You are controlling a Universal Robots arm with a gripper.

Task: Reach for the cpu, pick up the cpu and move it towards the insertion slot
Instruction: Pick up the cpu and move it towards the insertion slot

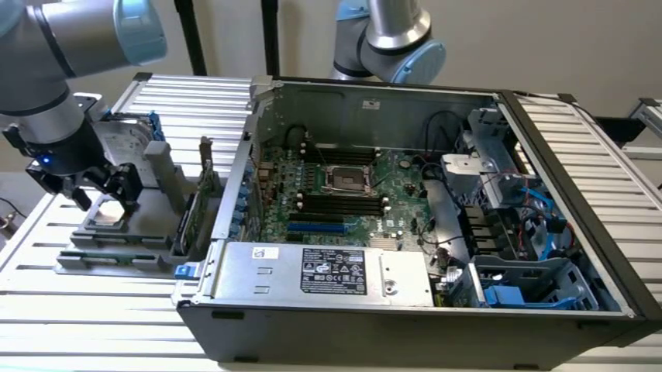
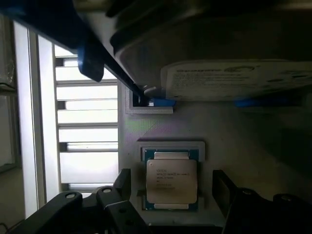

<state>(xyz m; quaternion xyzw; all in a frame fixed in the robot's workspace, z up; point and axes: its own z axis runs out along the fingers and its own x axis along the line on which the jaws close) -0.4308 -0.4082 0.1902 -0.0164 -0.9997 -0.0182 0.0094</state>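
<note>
— Position of the gripper [image 1: 104, 203]?
— Hangs low over the grey holder [image 1: 98, 249] on the slatted table [image 1: 73, 310], at the exterior view's left.
— State of the fingers [image 2: 123, 184]?
— Spread apart, straddling the cpu [image 2: 171, 181], clamped on nothing.
— Placement of the cpu?
— Lies flat in a square recess of the holder, with silvery top up, near the upright hard drive [image 2: 229, 78].
— And the insertion slot [image 1: 349, 180]?
— Sits on the green circuit board [image 1: 405, 182] inside the open computer case [image 1: 414, 325], well apart from the gripper.
</note>
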